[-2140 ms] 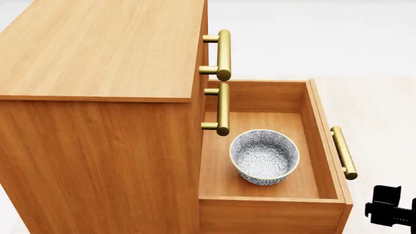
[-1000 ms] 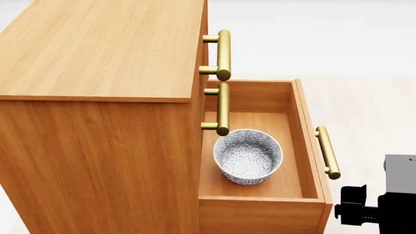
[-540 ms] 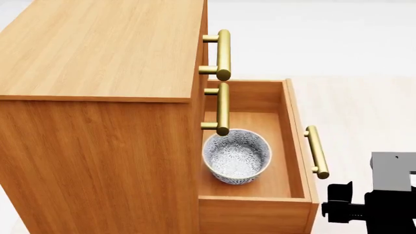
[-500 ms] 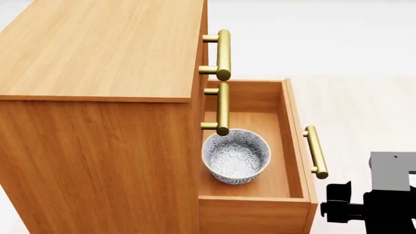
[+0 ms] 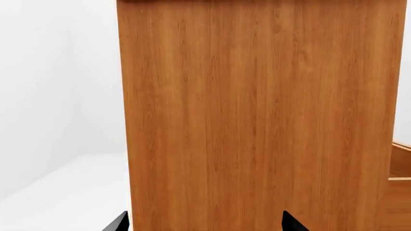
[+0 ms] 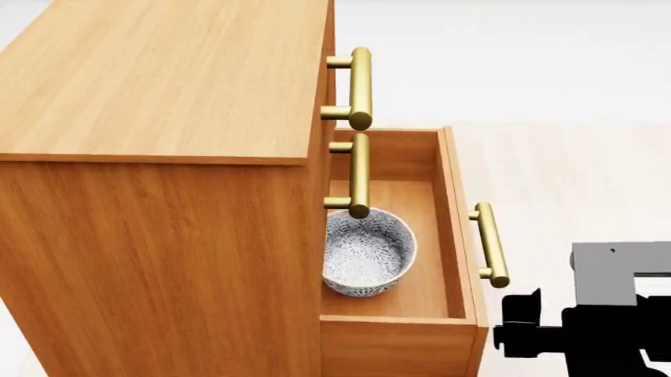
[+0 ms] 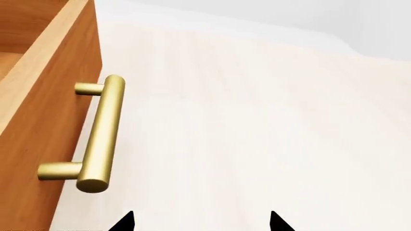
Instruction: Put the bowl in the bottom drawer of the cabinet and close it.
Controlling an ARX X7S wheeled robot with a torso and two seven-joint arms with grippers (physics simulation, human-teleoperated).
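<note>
The white patterned bowl [image 6: 366, 251] sits inside the bottom drawer [image 6: 453, 228] of the orange-brown cabinet [image 6: 157, 157]; the drawer is partly open and the bowl's left edge is under the cabinet front. The drawer's brass handle [image 6: 489, 243] [image 7: 101, 132] faces right. My right gripper [image 7: 200, 224] is open, with its black tips apart over pale floor, just beside the handle and holding nothing; its black body [image 6: 571, 338] shows low right of the drawer front. My left gripper [image 5: 204, 224] is open, its tips spread before the cabinet's side panel [image 5: 257, 115].
Two upper drawers are shut, their brass handles [image 6: 360, 86] [image 6: 359, 174] overhanging the open drawer. Pale floor [image 6: 577, 173] spreads to the right of the cabinet, and a white wall lies behind.
The bottom drawer has slid left into the cabinet with the bowl in it. My right arm has followed it leftward, close behind the handle.
</note>
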